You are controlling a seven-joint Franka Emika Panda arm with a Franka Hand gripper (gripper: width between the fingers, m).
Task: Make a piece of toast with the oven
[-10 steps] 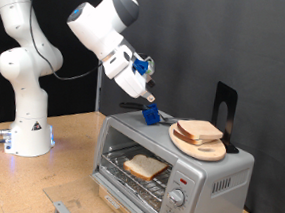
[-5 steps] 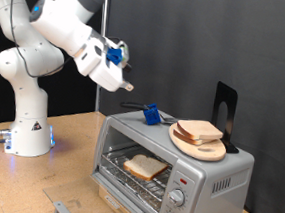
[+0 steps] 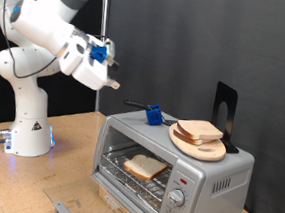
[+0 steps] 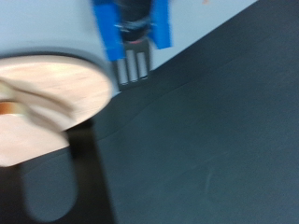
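The piece of toast (image 3: 145, 167) lies flat on the wire rack inside the oven (image 3: 212, 178), a silver box with two round knobs, whose door hangs open. My gripper (image 3: 111, 83) hangs in the air above and to the exterior view's left of the oven's top, touching nothing, with nothing between its fingers. The blurred wrist view shows no fingers, only a blue-handled fork (image 4: 135, 37), the round wooden board (image 4: 47, 93) with its slices and a black stand.
On the oven's top lie the blue-handled fork (image 3: 153, 113) and the round wooden board with stacked slices (image 3: 200, 137). A black stand (image 3: 224, 107) rises behind the board. The arm's white base (image 3: 25, 126) stands on the wooden table at the exterior view's left.
My gripper has pulled away from the blue-handled fork on the oven's top, moving up and to the exterior view's left. The toast and board have not moved.
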